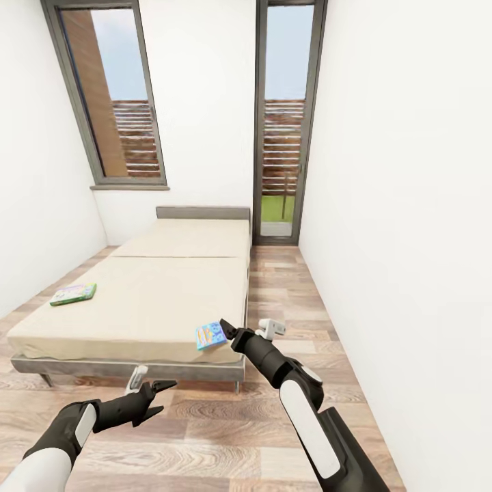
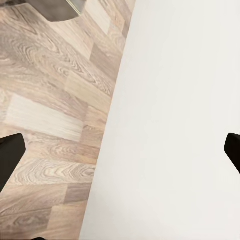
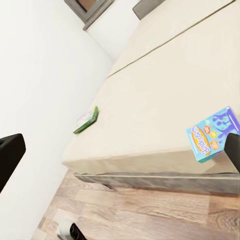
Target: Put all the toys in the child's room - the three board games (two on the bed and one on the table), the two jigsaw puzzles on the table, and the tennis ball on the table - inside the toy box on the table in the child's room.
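Note:
A small blue board game lies at the near right corner of the bed, overhanging the mattress edge. My right gripper is open right beside it. In the right wrist view the blue box sits close to one finger, and nothing is held. A green-edged board game rests near the bed's left edge and appears again as a green-edged box. My left gripper hangs open and empty over the floor in front of the bed. The table, toy box, jigsaw puzzles and tennis ball are out of view.
A white wall runs along the right, leaving a strip of wood floor between it and the bed. A tall glass door stands at the back and a window at the back left. The grey bed frame lies just ahead.

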Available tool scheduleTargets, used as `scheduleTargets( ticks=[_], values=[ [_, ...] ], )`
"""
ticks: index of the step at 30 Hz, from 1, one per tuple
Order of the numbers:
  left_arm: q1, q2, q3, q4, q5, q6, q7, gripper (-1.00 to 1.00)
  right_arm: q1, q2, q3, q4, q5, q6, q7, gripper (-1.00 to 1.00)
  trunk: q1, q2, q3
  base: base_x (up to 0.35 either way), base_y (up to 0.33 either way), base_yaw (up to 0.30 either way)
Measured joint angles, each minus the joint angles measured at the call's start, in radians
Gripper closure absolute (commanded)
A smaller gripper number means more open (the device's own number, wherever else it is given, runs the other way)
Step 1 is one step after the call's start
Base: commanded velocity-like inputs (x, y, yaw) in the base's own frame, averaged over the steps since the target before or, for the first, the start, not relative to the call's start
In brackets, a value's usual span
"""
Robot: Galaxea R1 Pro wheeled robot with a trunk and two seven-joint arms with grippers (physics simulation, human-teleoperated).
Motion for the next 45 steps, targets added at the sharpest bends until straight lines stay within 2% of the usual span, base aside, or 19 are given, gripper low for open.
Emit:
scheduleTargets(
  ticks=[5,9,12,15,19,32,45],
  values=[
    [0.0,0.0,0.0,0.0,0.0,-0.001,-0.01,-1.0,0.004,-0.002,0.0,-0.001,0.001,0.0,0.004,-1.0,0.019,-0.035,-0.016,0.0,0.0,0.0],
    [0.0,0.001,-0.001,0.0,0.0,-0.004,-0.058,-1.0,0.006,-0.002,0.0,0.0,0.0,-0.001,0.006,-1.0,0.035,-0.063,-0.028,0.0,0.0,0.0],
    [0.0,0.003,-0.001,0.0,-0.002,-0.005,-0.132,-1.0,0.007,-0.002,0.0,0.001,0.0,-0.002,0.007,-1.0,0.046,-0.084,-0.038,0.0,0.0,0.0],
    [0.0,0.009,-0.002,0.0,-0.003,-0.006,-0.178,-1.0,0.007,-0.002,0.0,0.001,0.0,-0.002,0.007,-1.0,0.058,-0.105,-0.047,0.0,0.0,0.0],
    [0.0,0.015,-0.002,0.0,-0.003,-0.01,-0.204,-1.0,0.007,-0.002,0.0,0.001,0.0,-0.002,0.007,-1.0,0.073,-0.133,-0.06,0.0,0.0,0.0],
    [0.0,0.019,-0.003,0.0,-0.003,-0.014,-0.246,-1.0,0.007,-0.004,-0.002,0.0,0.001,-0.002,0.007,-1.0,0.123,-0.224,-0.1,0.0,0.0,0.0],
    [0.0,0.017,-0.004,0.0,-0.003,-0.021,-0.248,-1.0,0.009,-0.003,-0.006,0.001,0.003,-0.002,0.007,-1.0,0.173,-0.315,-0.141,0.0,0.0,0.0]
  ],
)
